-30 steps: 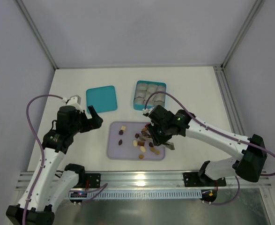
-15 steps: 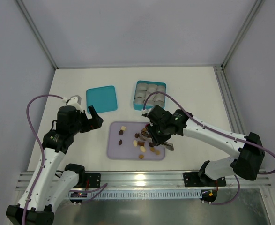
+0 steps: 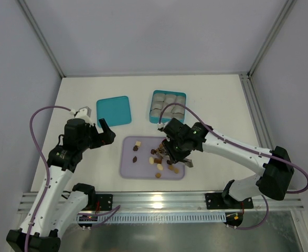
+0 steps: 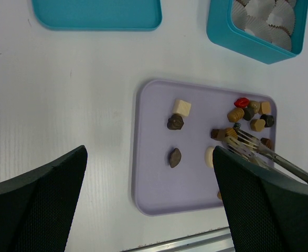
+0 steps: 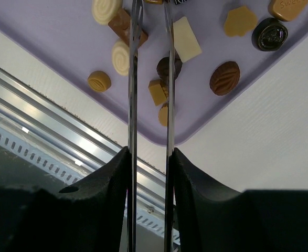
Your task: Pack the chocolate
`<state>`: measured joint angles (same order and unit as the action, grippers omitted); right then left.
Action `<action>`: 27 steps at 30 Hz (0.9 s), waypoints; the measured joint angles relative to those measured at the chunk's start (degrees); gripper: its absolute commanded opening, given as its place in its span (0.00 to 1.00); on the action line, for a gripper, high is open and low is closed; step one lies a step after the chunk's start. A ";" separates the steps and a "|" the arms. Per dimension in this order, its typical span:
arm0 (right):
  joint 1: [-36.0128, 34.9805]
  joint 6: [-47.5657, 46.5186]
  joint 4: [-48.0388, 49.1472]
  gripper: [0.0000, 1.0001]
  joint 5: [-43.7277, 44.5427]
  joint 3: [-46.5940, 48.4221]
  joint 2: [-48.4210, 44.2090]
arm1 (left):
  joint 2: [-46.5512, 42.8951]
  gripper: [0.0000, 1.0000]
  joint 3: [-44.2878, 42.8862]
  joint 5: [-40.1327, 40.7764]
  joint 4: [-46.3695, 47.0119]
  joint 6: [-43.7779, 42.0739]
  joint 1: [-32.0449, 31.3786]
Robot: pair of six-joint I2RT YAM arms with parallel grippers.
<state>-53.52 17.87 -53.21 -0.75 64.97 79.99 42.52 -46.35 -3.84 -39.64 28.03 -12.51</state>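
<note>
Your right tool (image 4: 232,137) has its thin blades a crack apart over the chocolate (image 4: 235,114) on the purple tray (image 4: 154,178), can't tell if they're pinching one, and your left tool (image 3: 106,131) gapes wide, well off to the left.

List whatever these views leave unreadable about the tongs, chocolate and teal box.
- Tips of the tongs: cut off by the right wrist view's top edge, small from above; whether they pinch chocolate is unclear.
- Far part of the teal box: cut off in left wrist view; its cups too small from above.
- Near right corner of the tray: left wrist view, behind a finger of the left gripper.
</note>
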 measured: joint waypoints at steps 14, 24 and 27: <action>1.36 -0.02 0.42 0.25 1.40 0.17 0.02 | 0.00 1.00 0.00 0.20 -0.04 0.02 -0.17; 3.21 -0.09 -1.75 0.25 1.64 3.67 -2.43 | 0.00 1.00 0.00 0.20 -0.04 0.02 -0.24; 4.70 -0.28 -1.99 0.25 1.27 4.57 -2.93 | 0.00 1.00 0.00 0.20 -0.04 0.02 -0.24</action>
<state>-48.82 17.58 -55.20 0.51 69.54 77.06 42.52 -46.35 -3.64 -39.68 28.05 -12.75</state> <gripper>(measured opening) 0.322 0.996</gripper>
